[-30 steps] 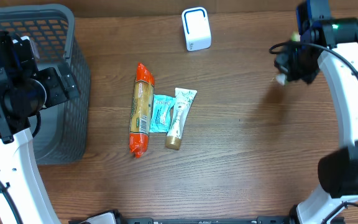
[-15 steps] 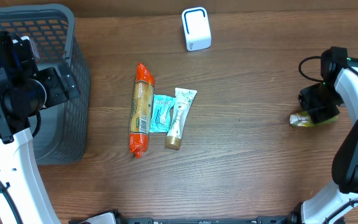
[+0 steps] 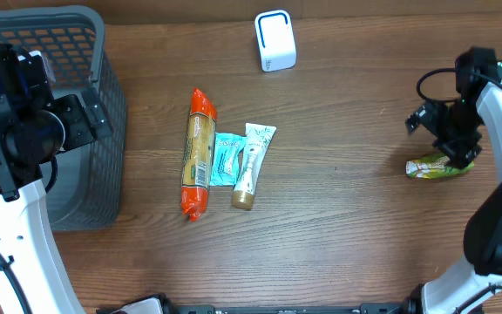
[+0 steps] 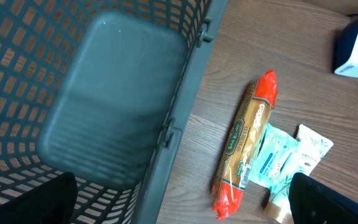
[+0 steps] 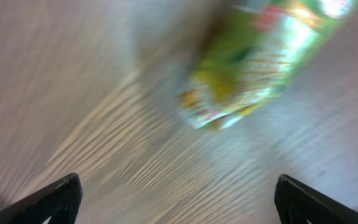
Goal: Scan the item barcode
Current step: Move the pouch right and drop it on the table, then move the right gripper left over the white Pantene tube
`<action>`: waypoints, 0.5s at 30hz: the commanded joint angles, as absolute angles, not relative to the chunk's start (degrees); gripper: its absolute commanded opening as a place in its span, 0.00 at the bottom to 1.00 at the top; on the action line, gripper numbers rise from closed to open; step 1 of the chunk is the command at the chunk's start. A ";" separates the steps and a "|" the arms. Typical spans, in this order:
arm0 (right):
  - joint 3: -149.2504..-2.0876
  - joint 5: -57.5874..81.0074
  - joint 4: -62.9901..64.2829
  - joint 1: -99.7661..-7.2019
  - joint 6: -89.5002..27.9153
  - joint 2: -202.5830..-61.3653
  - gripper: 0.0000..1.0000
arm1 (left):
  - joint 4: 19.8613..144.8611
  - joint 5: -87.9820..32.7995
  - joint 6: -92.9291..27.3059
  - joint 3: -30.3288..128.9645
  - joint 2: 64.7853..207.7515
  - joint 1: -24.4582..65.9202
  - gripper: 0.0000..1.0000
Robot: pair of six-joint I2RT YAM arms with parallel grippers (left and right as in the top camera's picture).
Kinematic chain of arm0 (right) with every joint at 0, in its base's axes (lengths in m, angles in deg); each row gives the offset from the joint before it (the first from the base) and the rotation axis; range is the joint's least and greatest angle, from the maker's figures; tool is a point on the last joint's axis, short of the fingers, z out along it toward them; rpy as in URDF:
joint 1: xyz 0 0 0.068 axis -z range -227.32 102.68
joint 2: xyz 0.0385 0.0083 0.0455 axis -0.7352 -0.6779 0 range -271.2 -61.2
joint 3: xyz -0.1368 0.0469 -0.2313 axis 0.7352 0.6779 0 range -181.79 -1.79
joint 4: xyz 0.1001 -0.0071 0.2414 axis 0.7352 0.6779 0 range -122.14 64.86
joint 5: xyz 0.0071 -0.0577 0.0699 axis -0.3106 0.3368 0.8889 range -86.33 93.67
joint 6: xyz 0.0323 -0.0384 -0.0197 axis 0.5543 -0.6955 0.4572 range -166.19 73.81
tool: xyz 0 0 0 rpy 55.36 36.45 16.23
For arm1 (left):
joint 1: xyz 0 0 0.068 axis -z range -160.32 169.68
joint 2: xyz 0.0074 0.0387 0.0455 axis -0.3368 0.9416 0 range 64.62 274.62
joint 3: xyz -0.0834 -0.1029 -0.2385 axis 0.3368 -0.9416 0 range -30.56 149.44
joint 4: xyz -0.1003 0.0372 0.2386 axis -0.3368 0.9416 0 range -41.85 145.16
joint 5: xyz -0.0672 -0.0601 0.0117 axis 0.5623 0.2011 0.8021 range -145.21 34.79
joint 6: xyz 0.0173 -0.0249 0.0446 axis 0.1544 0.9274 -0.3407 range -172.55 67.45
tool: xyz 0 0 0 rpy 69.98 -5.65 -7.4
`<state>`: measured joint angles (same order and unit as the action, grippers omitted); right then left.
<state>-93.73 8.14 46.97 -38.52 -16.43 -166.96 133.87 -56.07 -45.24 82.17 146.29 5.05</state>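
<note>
I take the white scanner [image 3: 275, 40] at the far edge of the table [image 3: 347, 227] as my mark. The green packet [image 3: 438, 167] lies flat on the wood well to the right of the scanner and nearer to me, apart from everything else. The right gripper [image 3: 450, 150] hangs just over its far end with the jaws spread wide and nothing between them. The right wrist view is blurred, but it shows the packet lying loose on the table ahead of the fingers.

As I read it, this packet's turn is done and it is parked on the right, so the step in hand is clearing the arm away and starting on the next item.

Three candidates lie side by side to the left of the scanner and nearer to me: a long pack with orange ends [image 3: 199, 153], a teal sachet [image 3: 226, 160] and a white tube with a gold cap [image 3: 253, 164]. The sachet touches both of its neighbours.

The left gripper [image 4: 179, 199] is wide open and empty, hovering over the grey basket [image 3: 103, 113], far left of the scanner.

For the next move I would lift the right arm clear without nudging the packet. Then I would take the tube from its outer side, since it lies closest, and carry it up to the scanner's face. I cannot see a barcode from here, so it may need turning.
</note>
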 commanded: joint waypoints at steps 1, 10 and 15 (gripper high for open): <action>-96.53 18.02 46.93 -43.11 -27.67 -160.68 0.99 | 133.65 -55.63 -44.82 82.04 146.36 4.98 1.00; -93.97 23.22 42.12 -60.45 -26.68 -159.68 0.98 | 133.63 -55.63 -44.82 82.04 146.36 4.98 1.00; -89.56 21.21 33.77 -68.90 -21.68 -159.68 0.93 | 133.63 -55.63 -44.82 82.04 146.36 4.98 1.00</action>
